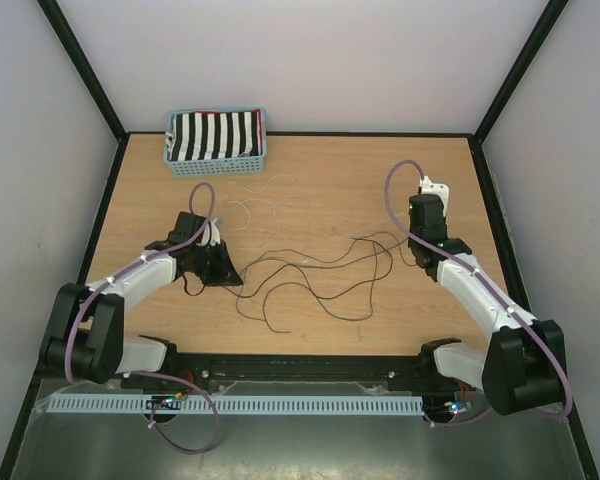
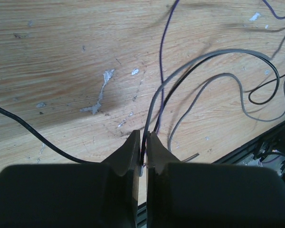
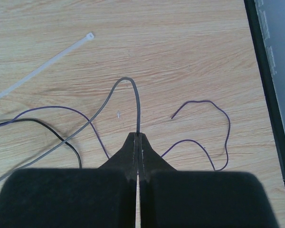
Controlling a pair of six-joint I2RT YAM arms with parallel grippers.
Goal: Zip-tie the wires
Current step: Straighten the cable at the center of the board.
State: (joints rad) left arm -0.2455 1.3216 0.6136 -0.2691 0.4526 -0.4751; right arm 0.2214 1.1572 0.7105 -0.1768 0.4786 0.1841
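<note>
The wires lie in thin dark loops on the wooden table between the two arms. My left gripper is at their left end. In the left wrist view it is pinched on a grey wire that runs up from between its tips; only a narrow slit shows between the jaws. My right gripper is at the right end of the loops. The right wrist view shows it shut on a grey wire that arches up and away to the left. A purple wire curls beside it.
A white zip tie lies on the wood to the upper left of the right gripper. A blue basket holding striped cloth stands at the back left. Pale thin strands lie in front of it. A black rail runs along the near edge.
</note>
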